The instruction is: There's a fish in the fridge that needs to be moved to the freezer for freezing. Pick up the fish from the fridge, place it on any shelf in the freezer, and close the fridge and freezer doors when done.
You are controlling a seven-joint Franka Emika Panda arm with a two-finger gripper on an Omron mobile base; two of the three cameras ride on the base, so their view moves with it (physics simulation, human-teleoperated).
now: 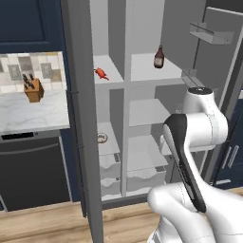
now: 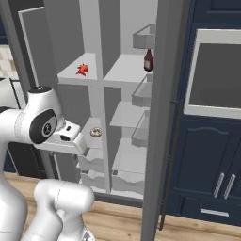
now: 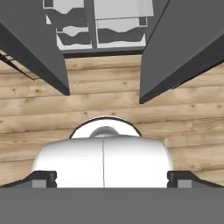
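Your pincer (image 3: 112,179) showed as two dark tips at the bottom corners of the hand view, set wide apart, nothing between them: open. It looked down at the wooden floor (image 3: 109,113), with the lower edges of both doors and the white drawers (image 3: 99,31) at the top of that view.

The arm was folded low in front of the unit; you saw its white elbow and dark joint in both base views.

Both of the fridge and freezer doors stood open: the freezer door (image 1: 81,118) at the left, edge-on in the left base view, and the fridge door (image 2: 162,117) at the right, with inner bins (image 2: 143,37) on its inside face.

The fish (image 1: 100,73) lay in the freezer (image 1: 105,95), the narrower left compartment, on the upper shelf (image 1: 111,78), near its front left edge. From the right base view the fish (image 2: 82,70) sat toward the front edge of that shelf, well apart from everything else.

A dark brown bottle (image 1: 159,57) stood upright on the upper shelf of the fridge (image 1: 152,95), toward the back right. A round tan doughnut (image 1: 102,138) rested lower in the freezer, on a shelf above the drawers.

Left of the unit, a knife block (image 1: 33,88) sat on the marble counter (image 1: 28,114). Navy cabinets (image 2: 212,160) stood to the right.
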